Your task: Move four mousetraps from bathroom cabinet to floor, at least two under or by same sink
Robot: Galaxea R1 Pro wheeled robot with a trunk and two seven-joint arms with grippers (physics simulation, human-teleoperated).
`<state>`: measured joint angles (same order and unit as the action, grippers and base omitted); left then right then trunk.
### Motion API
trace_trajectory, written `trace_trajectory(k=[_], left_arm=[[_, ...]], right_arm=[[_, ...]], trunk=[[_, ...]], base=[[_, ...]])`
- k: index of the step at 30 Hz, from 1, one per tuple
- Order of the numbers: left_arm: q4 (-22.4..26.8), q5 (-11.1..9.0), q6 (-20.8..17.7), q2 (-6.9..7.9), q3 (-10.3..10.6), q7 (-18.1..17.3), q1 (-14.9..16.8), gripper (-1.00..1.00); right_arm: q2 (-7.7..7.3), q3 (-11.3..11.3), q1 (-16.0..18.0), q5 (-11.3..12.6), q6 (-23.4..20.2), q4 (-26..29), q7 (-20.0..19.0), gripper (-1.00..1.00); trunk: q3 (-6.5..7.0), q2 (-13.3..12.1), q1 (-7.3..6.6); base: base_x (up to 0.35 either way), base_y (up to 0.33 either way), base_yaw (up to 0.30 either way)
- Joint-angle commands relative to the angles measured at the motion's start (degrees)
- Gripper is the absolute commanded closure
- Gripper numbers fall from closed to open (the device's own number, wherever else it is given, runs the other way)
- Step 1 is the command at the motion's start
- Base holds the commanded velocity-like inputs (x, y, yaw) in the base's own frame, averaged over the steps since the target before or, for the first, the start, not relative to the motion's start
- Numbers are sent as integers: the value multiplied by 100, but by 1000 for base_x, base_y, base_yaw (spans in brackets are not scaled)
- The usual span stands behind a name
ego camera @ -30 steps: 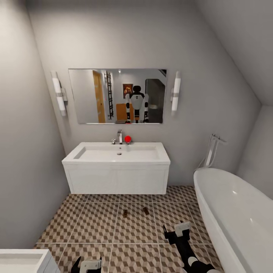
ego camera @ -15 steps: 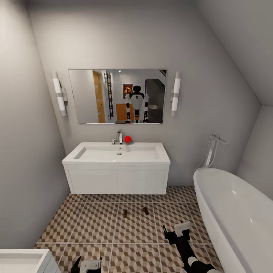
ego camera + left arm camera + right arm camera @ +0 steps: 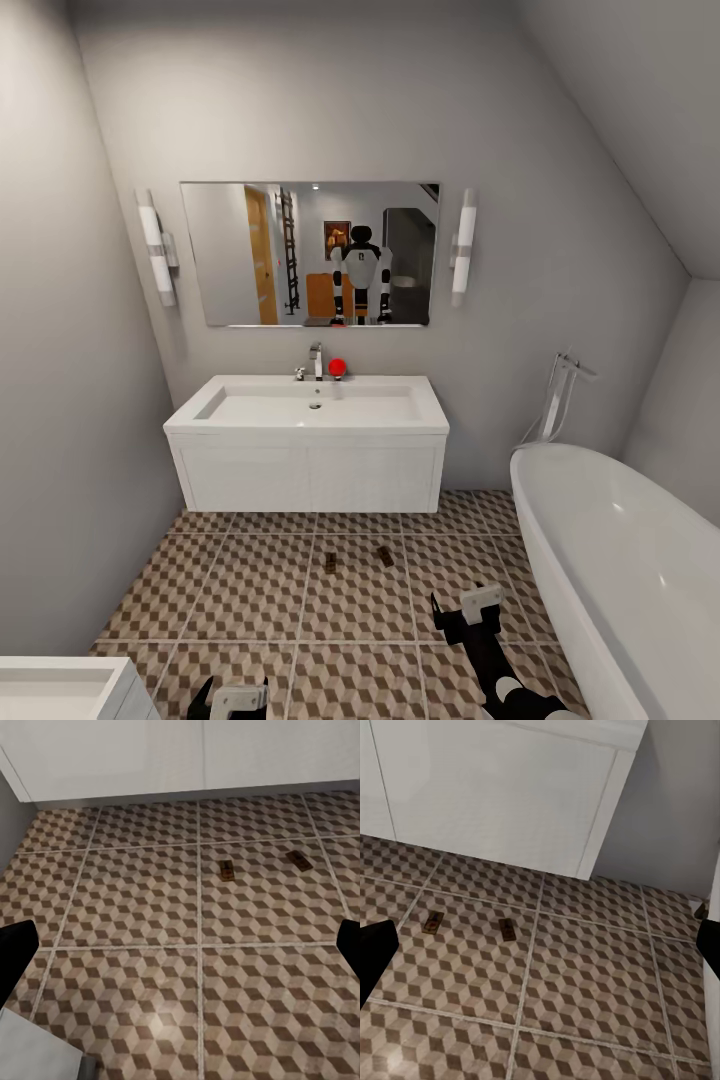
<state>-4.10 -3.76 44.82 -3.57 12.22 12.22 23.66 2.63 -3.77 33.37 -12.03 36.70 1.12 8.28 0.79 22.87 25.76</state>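
**Two traps down, two to fetch**

So, I see two mousetraps (image 3: pixel 330 562) (image 3: pixel 385 556) on the floor (image 3: pixel 250 590) just before the sink (image 3: pixel 308 440). Both grippers (image 3: pixel 238 697) (image 3: pixel 470 612) hang spread and empty. Turning away, my base could clip them.

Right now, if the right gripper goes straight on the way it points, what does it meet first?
Likely the bare floor, just right of the two mousetraps; the right gripper points down at the tiles. Depth is unclear.
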Motion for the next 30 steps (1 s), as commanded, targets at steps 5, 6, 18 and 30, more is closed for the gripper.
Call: trace_trajectory(k=[5,6,18,30], left_arm=[[-21,-37,27,-4,49,17,7,-100],[-21,-37,27,-4,47,17,7,-100],[-21,-37,27,-4,44,17,7,-100],[-24,-37,27,-4,50,18,7,-100]], right_arm=[[1,-36,3,-36,4,-7,47,-100],[1,-36,3,-36,4,-7,42,-100],[17,-36,3,-29,4,-7,48,-100],[18,-36,3,-35,4,-7,51,-100]], trunk=[[-2,5,2],[-2,5,2],[-2,5,2],[-3,5,2]], base=[[0,0,0],[0,0,0],[0,0,194],[0,0,281]])
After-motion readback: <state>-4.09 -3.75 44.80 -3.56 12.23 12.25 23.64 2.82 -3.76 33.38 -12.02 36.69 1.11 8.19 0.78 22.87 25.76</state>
